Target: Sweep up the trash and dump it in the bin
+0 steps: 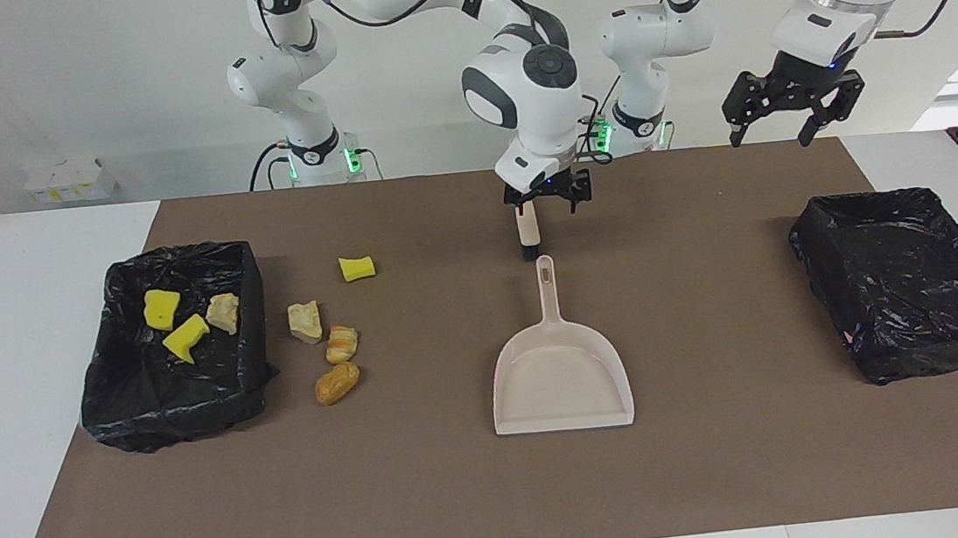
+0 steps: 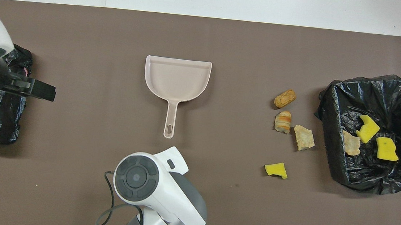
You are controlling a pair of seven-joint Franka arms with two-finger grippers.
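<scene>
Trash scraps [image 1: 338, 383], yellow sponge and tan pastry: four on the mat toward my arm's end, three in the black-lined bin [image 1: 177, 421]; my right pincer [image 1: 549, 205] hangs open and empty over the beige brush handle [image 1: 528, 231], near the beige plastic dustpan [image 1: 560, 384]; next, I judge, gripping that brush squarely; my left pincer [image 1: 769, 131] moves open from over the second black bin [image 1: 876, 197].

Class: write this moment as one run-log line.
right gripper open over mat near dustpan handle | left gripper open, moving high by empty bin | dustpan flat, unheld | trash: four on mat, three in other bin

Plenty of bare mat around the dustpan [image 1: 560, 375], but four scraps [image 1: 330, 336] crowd the way toward the filled bin [image 1: 180, 403], and the brush [image 1: 528, 231] stands near the handle.
</scene>
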